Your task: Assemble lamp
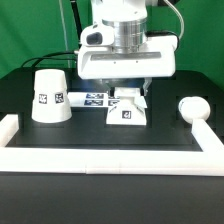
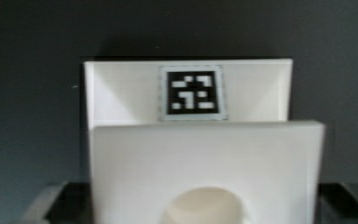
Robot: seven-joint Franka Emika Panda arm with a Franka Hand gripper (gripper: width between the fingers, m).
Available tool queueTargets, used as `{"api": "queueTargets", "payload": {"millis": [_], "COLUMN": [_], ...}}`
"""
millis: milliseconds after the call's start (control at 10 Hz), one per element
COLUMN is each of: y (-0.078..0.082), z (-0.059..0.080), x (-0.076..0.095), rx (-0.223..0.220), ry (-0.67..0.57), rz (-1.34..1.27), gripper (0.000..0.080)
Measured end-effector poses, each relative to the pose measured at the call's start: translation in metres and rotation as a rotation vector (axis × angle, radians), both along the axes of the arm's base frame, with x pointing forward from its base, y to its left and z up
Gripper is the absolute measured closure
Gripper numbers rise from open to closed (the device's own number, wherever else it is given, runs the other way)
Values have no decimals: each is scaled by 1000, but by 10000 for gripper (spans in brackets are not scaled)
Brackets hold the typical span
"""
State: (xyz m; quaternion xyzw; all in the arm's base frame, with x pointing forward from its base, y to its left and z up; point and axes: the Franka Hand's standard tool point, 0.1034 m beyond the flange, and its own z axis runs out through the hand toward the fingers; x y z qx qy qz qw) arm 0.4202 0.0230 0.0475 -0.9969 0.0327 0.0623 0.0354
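The lamp base (image 1: pixel 127 110), a small white block with a tag, sits on the black table at the centre. My gripper (image 1: pixel 128 94) is straight above it, fingers down around its top. In the wrist view the base (image 2: pixel 194 140) fills the picture, with its tag facing me and a round socket hole (image 2: pixel 208 205) near my gripper (image 2: pixel 202 208). A dark finger (image 2: pixel 55 203) stands just clear of each side of the block. The cup-shaped shade (image 1: pixel 50 97) stands on the exterior view's left. The round bulb (image 1: pixel 190 106) lies on the right.
The marker board (image 1: pixel 94 98) lies flat between the shade and the base. A long white border rail (image 1: pixel 100 158) runs along the front, with arms at the left (image 1: pixel 8 127) and right (image 1: pixel 206 135) ends.
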Motion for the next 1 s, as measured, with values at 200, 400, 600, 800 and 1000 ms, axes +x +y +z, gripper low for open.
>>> {"api": "queueTargets", "payload": {"millis": [200,400,600,800,1000], "y": [0,0,0,2,11], "z": [-1,-1,-1,0,0], "x": [0,0,0,11,38], "rx": [0,0,0,3,7], "ry": [0,0,0,-12,-34], "rz": [1,1,1,10,12], "gripper": [268,268,268,266,266]}}
